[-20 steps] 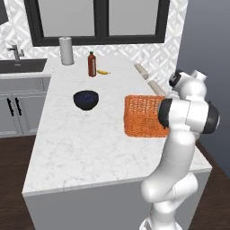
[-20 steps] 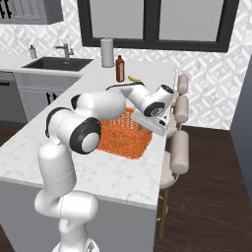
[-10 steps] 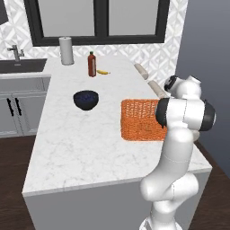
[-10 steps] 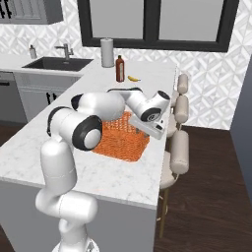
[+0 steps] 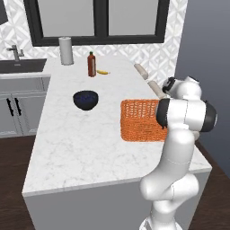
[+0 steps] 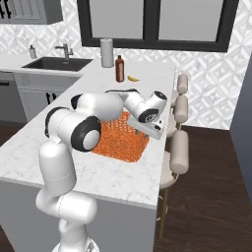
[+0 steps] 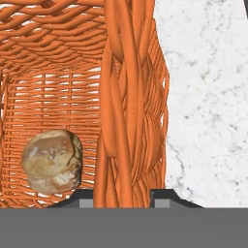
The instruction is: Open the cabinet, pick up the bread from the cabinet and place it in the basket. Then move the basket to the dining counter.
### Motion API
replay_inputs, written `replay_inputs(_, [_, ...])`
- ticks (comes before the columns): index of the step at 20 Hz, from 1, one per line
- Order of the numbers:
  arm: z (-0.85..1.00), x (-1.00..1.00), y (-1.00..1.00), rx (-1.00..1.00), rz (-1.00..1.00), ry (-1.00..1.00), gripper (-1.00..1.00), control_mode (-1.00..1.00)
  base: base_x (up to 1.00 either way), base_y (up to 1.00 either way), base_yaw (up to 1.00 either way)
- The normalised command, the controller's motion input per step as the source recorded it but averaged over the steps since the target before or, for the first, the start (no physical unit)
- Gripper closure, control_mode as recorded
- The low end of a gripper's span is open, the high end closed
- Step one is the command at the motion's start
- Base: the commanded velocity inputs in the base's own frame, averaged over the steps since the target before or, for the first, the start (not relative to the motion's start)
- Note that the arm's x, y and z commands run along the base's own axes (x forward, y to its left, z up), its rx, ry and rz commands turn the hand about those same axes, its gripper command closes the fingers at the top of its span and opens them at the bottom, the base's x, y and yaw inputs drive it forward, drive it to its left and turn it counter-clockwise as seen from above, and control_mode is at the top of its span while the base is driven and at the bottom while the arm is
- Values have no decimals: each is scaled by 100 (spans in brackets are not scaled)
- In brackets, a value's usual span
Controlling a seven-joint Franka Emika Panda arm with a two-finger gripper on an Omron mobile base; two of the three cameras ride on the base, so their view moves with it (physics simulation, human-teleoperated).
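Bread (image 7: 52, 161) in basket (image 5: 140, 119), basket down on marble bench (image 5: 76, 143) near its stool-side edge (the dining counter, by the look), gripper (image 7: 127, 196) partly closed astride the basket's wall, seemingly gripping it; only release and withdrawal apparently left.

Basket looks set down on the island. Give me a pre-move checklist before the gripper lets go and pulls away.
1. bread inside the basket: ok.
2. Basket resting flat on the dining counter: ok.
3. Basket fully on the top, not overhanging the stool-side edge: ok.
4. gripper straddling the basket wall, one fingertip each side: ok.
5. Gripper pressing the wall or already loose: cannot tell.
6. Dark bowl and bottle apart from the basket: ok.
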Motion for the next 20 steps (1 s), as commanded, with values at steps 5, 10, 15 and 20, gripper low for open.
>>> replay_inputs(5, [0, 0, 0, 0, 0, 0, -100, -100, 0, 0, 0])
replay_inputs(10, [8, 0, 0, 0, 0, 0, -100, -100, 0, 0, 0])
replay_inputs(15, [64, -11, 0, 0, 0, 0, -100, -100, 0, 0, 0])
replay_inputs(20, [86, -51, 7, -4, 0, 0, -100, -100, 0, 0, 0])
